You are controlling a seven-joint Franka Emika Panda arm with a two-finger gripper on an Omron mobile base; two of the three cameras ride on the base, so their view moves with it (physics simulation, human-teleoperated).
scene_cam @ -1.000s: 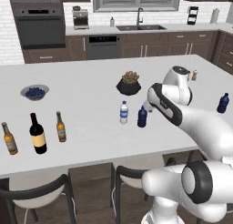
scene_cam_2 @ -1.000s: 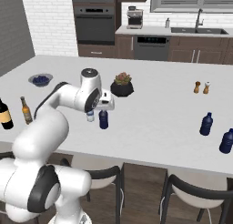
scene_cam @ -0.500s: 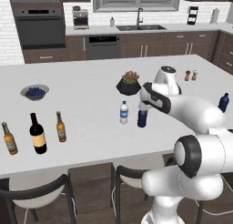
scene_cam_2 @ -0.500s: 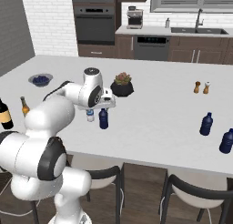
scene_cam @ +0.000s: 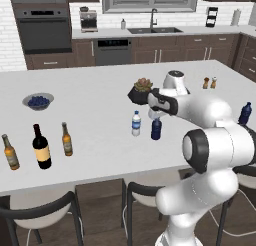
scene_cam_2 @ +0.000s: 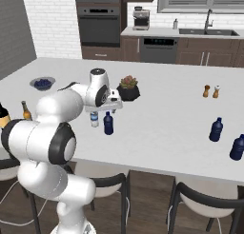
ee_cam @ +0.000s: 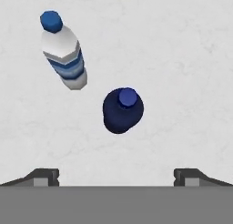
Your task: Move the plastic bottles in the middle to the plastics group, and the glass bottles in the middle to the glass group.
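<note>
Two small plastic bottles stand mid-counter: a clear one with a blue label and a solid dark blue one. My gripper hovers open just above the dark blue bottle, pointing down, with nothing between its fingertips. The tall dark wine bottle stands at the left between two amber beer bottles. Dark blue bottles of the plastics group stand at the right.
A potted plant sits just behind the two middle bottles. A bowl of blueberries is at the far left, and salt and pepper shakers at the far right. Stools line the counter's near edge.
The arm has swung the hand leftward until it hangs over the dark blue bottle. The jaws stayed open and no bottle moved.
</note>
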